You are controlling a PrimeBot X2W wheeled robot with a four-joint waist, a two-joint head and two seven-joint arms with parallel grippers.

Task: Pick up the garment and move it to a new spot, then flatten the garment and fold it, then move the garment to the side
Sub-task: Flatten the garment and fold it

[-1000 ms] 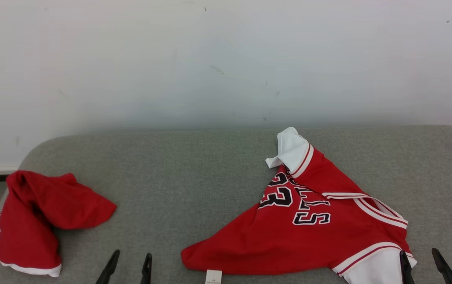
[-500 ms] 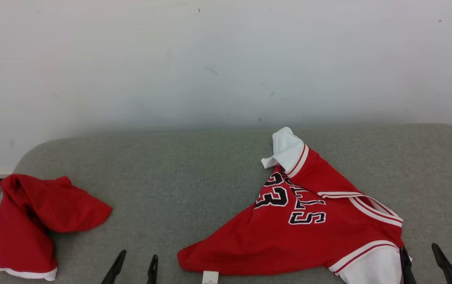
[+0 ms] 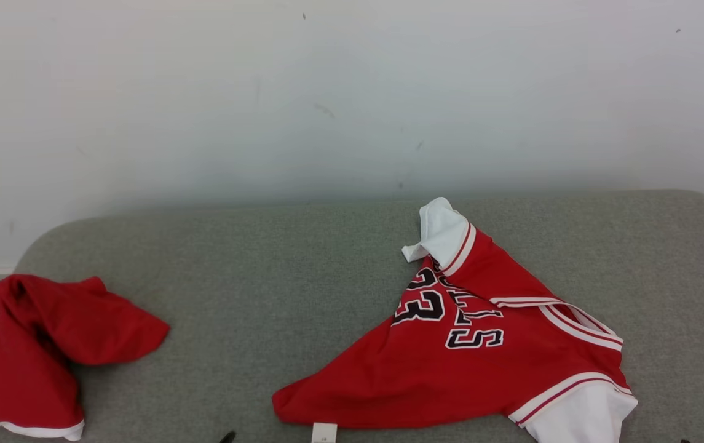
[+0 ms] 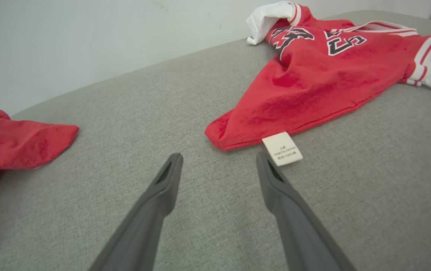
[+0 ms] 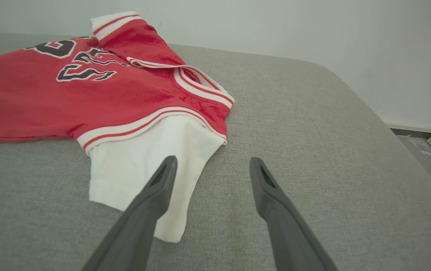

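1. Pad (image 3: 278, 271): grey, woven, round-cornered; a broad bed for folding.
2. Jersey (image 3: 468, 363): red knit with white trim, lying rumpled and skewed on the pad's right half.
3. Red cloth (image 3: 50, 344): soft heap at the left edge, likely set aside.
4. Left gripper (image 4: 219, 158), right gripper (image 5: 212, 161): jaws apart, low by the hem corner and white sleeve, seemingly poised to pinch.
5. Tag (image 4: 282, 148): small white rectangle at the hem.

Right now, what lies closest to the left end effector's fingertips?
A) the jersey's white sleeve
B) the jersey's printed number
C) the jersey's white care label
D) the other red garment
C: in the left wrist view the care label at the hem of the jersey lies right beside one fingertip of the open left end effector, and everything else is clearly farther.
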